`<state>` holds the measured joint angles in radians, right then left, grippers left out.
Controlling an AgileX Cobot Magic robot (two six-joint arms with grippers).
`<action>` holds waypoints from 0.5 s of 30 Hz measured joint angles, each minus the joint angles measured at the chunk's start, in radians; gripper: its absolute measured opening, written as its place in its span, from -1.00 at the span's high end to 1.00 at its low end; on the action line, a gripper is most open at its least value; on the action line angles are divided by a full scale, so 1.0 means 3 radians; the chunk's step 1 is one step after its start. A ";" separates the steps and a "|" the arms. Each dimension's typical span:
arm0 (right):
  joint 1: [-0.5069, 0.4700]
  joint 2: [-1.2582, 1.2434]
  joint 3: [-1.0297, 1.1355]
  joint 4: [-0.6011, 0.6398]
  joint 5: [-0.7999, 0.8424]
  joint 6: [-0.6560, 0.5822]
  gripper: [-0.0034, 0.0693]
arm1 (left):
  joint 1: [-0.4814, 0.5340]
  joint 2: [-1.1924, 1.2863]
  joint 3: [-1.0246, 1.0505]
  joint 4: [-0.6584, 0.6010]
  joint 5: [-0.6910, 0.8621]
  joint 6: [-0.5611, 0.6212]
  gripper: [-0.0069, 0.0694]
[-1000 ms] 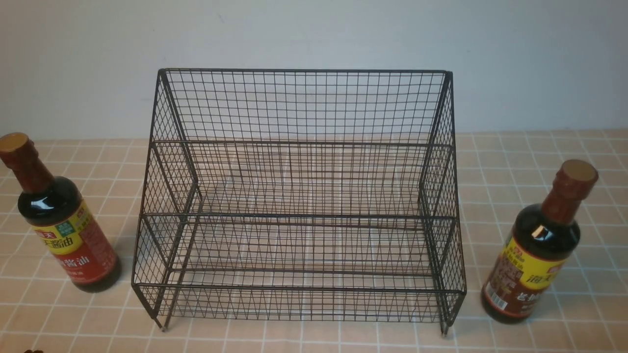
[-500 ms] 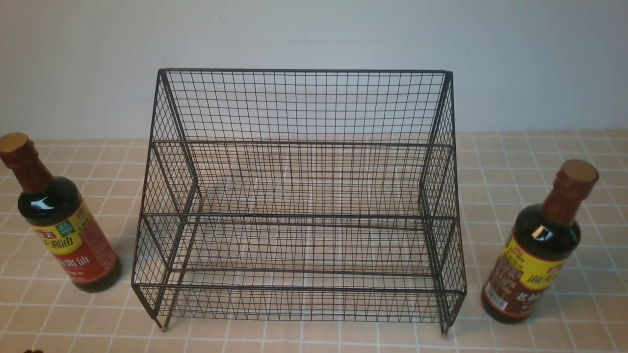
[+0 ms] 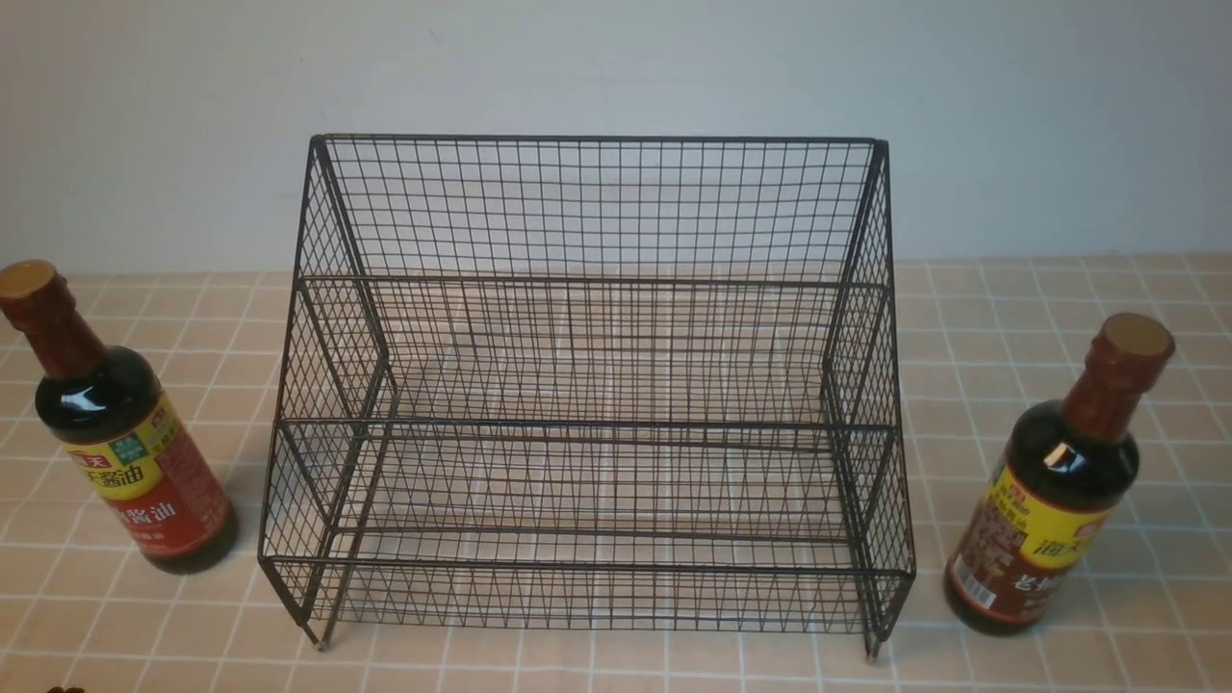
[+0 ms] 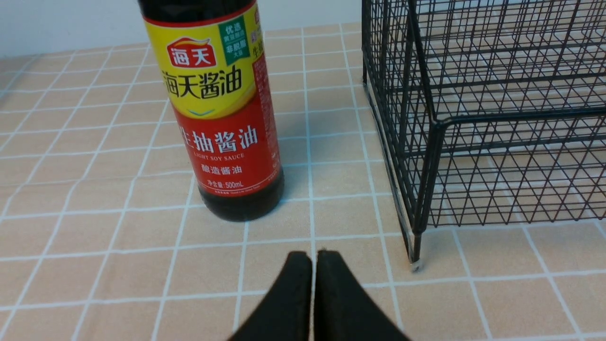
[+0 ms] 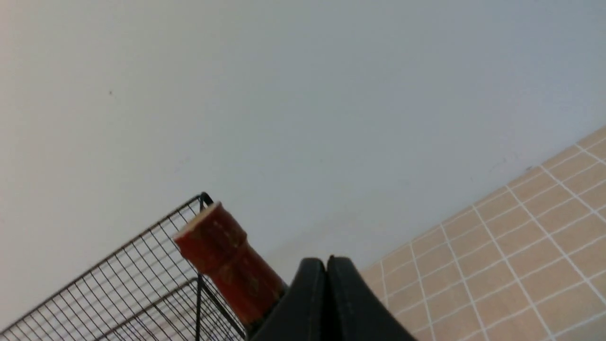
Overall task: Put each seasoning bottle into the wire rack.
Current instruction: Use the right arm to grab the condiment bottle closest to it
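A tan tiled table (image 3: 1059,289) runs back to a plain pale wall (image 3: 616,67), and the black wire rack (image 3: 597,140) stands in the middle of it on short feet, its two tiers stepped up toward a tall grid back. The left claw (image 4: 313,258) hangs low over the tiles with its two dark fingers pressed flat together and nothing between them. The red bottle (image 4: 218,118) stands upright on the table just ahead of this claw and a little to its left, apart from the fingertips. The rack's near left foot sits ahead of the claw on its right side, and the bottle is near the rack's left wall but not touching it. The right claw (image 5: 326,263) is likewise pinched shut on nothing, and it is tipped upward so that mostly wall lies ahead of it. The brown bottle (image 3: 1049,500) stands upright on the tiles outside the rack's right wall. Its reddish neck and tan cap rise close beside this claw's tips, on its left, with the rack's top corner beyond. The neck's lower part passes behind a finger, so it may or may not touch; the view does not settle it.
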<state>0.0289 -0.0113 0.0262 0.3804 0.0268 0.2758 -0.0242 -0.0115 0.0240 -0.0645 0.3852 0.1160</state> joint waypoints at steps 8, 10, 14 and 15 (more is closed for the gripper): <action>0.0000 0.0033 -0.0324 -0.0066 -0.0069 0.0003 0.95 | 0.0000 0.0000 0.0000 0.0000 0.0000 0.0000 0.84; 0.0000 0.0268 -0.0715 -0.0313 0.0210 -0.0184 0.95 | 0.0000 0.0000 0.0000 0.0000 0.0000 0.0000 0.84; 0.0000 0.0863 -0.1339 -0.0575 0.0533 -0.0471 0.95 | 0.0000 0.0000 0.0000 0.0000 0.0000 0.0000 0.84; 0.0000 0.1042 -0.1450 -0.0592 0.0582 -0.0537 0.95 | 0.0000 0.0000 0.0000 0.0000 0.0000 0.0000 0.84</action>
<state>0.0289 0.3012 -0.4089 0.2029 0.2013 0.1148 -0.0242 -0.0115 0.0240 -0.0645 0.3852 0.1160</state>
